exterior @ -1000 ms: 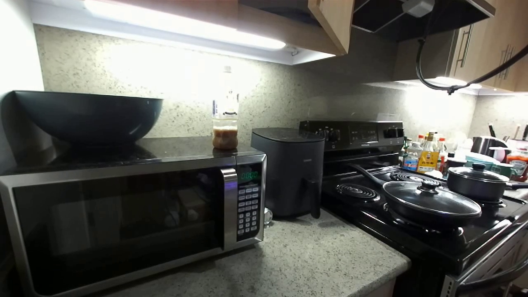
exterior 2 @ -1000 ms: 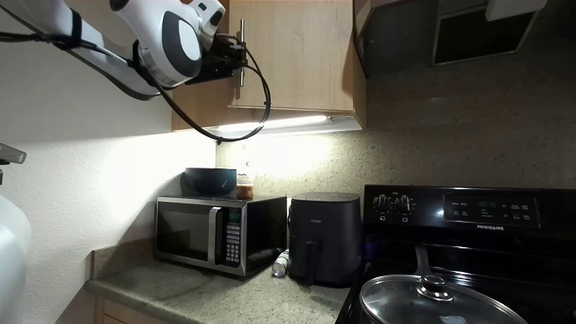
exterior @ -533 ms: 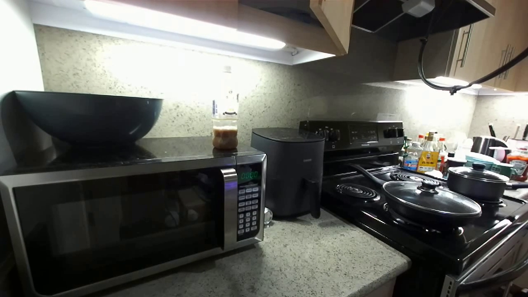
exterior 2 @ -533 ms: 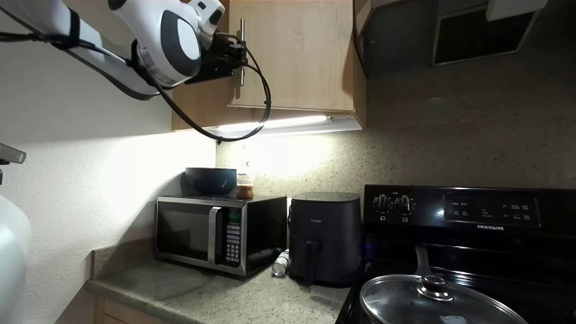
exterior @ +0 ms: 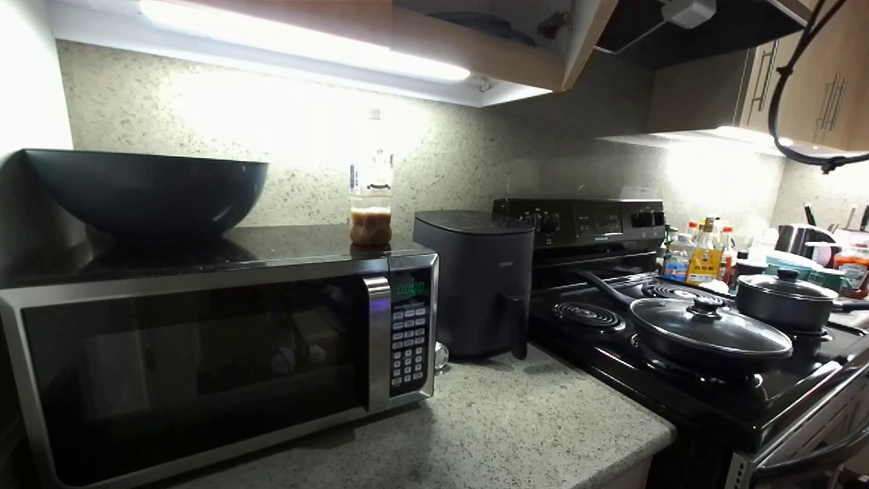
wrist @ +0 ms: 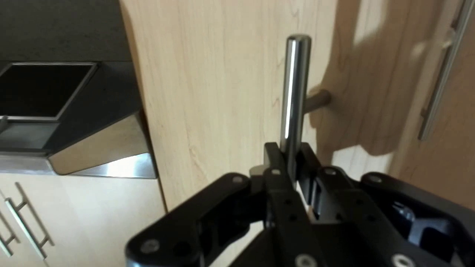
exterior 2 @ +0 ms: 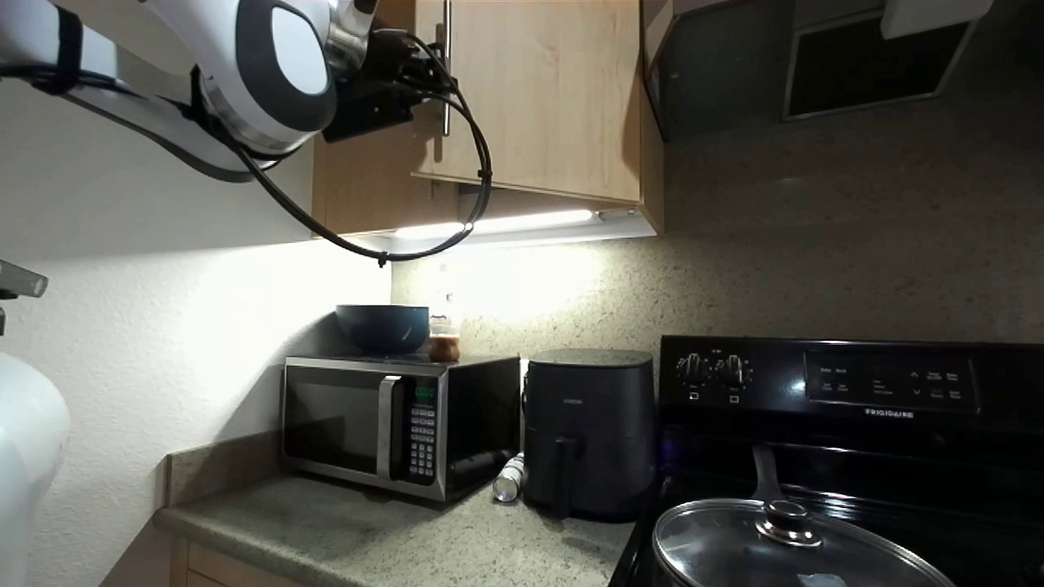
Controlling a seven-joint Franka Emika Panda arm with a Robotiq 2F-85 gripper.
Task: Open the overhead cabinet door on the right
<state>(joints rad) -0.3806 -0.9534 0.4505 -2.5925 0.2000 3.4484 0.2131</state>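
The gripper [wrist: 292, 157] has its jaws pinched on the bar handle [wrist: 295, 85], whose free end juts out past them. The overhead cabinet door [wrist: 211, 92] lies just beyond the jaws and reaches to both sides of them, joined to the handle by a post [wrist: 318, 101]. Both exterior views show it partly open. In the wrist view, the adjoining door [wrist: 445, 174] is right of the jaws, apart from them; the range hood [wrist: 100, 144] is left.

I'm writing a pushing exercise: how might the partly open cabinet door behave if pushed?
The cabinet door is probably stiff, being a flat, wood-grained slab. It would likely swing, not slide: one edge meets the cabinet, the other stands out. The gripper, closed on the door's handle, may resist.
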